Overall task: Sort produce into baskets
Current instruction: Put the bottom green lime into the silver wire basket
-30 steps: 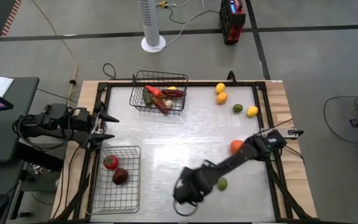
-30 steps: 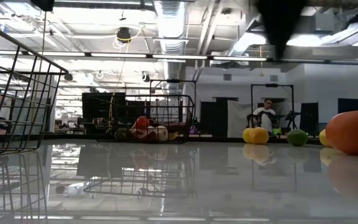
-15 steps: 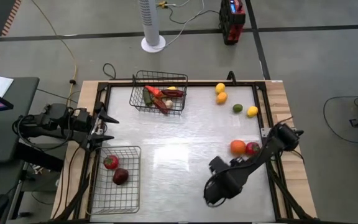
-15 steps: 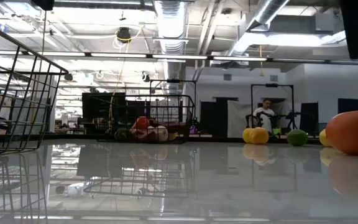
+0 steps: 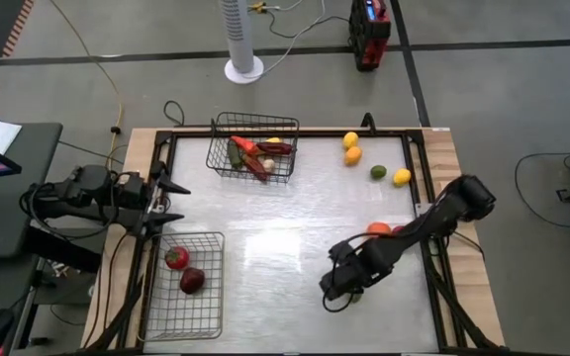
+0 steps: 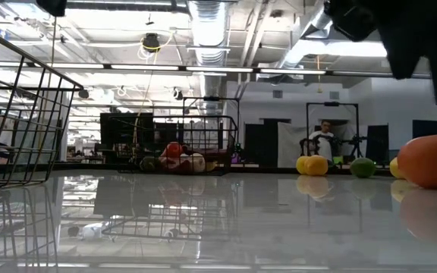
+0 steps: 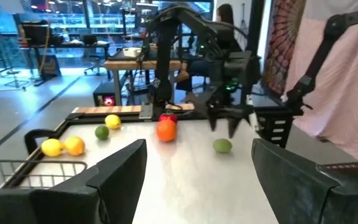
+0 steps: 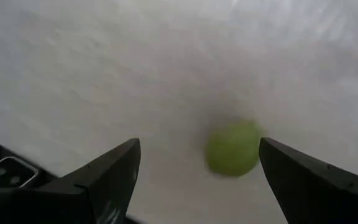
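My right gripper (image 5: 336, 285) is open and points down over a green lime (image 8: 234, 148) that lies on the table. The lime shows between the two fingers in the right wrist view and just below the gripper (image 7: 229, 127) in the left wrist view (image 7: 222, 145). The gripper partly hides the lime in the high view. My left gripper (image 5: 174, 201) is open and empty at the table's left edge. The far basket (image 5: 253, 146) holds several vegetables. The near-left basket (image 5: 186, 285) holds a red tomato (image 5: 176, 258) and a dark red fruit (image 5: 192, 280).
An orange (image 5: 378, 229) and a red tomato (image 5: 400, 230) lie by the right arm. Two lemons (image 5: 351, 139) (image 5: 402, 177), an orange (image 5: 353, 155) and a lime (image 5: 378, 171) lie at the far right. The table's middle (image 5: 265, 227) is bare.
My right gripper has swung from the table's near middle toward the right edge, over the green lime, then a little toward the far edge. The lime has stayed where it was.
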`<state>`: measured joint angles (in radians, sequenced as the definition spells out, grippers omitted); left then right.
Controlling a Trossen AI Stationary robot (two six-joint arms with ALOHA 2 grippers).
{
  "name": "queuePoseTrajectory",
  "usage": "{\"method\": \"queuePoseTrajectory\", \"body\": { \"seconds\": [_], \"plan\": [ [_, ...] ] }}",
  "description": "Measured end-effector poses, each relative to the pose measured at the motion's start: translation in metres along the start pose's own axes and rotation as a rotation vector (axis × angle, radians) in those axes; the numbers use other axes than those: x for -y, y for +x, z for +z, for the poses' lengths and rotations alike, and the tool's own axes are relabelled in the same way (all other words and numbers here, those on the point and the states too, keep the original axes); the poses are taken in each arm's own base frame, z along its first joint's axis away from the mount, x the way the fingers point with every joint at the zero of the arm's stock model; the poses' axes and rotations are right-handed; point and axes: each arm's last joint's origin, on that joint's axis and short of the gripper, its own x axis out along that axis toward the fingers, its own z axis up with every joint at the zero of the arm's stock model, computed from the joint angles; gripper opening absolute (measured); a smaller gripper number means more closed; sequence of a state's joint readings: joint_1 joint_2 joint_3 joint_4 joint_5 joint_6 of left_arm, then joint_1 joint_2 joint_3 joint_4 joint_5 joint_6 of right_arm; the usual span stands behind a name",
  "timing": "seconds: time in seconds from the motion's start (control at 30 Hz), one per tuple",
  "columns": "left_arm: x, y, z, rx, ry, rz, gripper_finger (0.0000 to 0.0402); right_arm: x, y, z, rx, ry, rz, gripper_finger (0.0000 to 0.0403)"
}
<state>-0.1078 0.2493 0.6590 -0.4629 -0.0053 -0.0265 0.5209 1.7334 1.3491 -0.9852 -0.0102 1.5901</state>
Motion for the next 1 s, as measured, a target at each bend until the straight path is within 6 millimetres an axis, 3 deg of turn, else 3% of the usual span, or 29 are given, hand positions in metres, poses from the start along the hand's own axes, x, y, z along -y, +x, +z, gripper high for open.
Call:
{"method": "queuePoseTrajectory", "body": {
  "seconds": [0.4,0.67,1.0],
  "plan": [
    [0.0,0.0,0.0,-0.003,-0.007,0.007,0.0279,-0.003,0.062,-0.023,-0.186,0.041,-0.221,0.0354],
    [0.0,0.0,0.0,-0.003,-0.008,0.007,0.0279,0.001,0.07,-0.027,-0.136,0.038,-0.286,0.0348],
    [0.0,0.0,0.0,-0.003,-0.009,0.006,0.0279,0.001,0.071,-0.018,-0.106,0.018,-0.292,0.029]
  ]
}}
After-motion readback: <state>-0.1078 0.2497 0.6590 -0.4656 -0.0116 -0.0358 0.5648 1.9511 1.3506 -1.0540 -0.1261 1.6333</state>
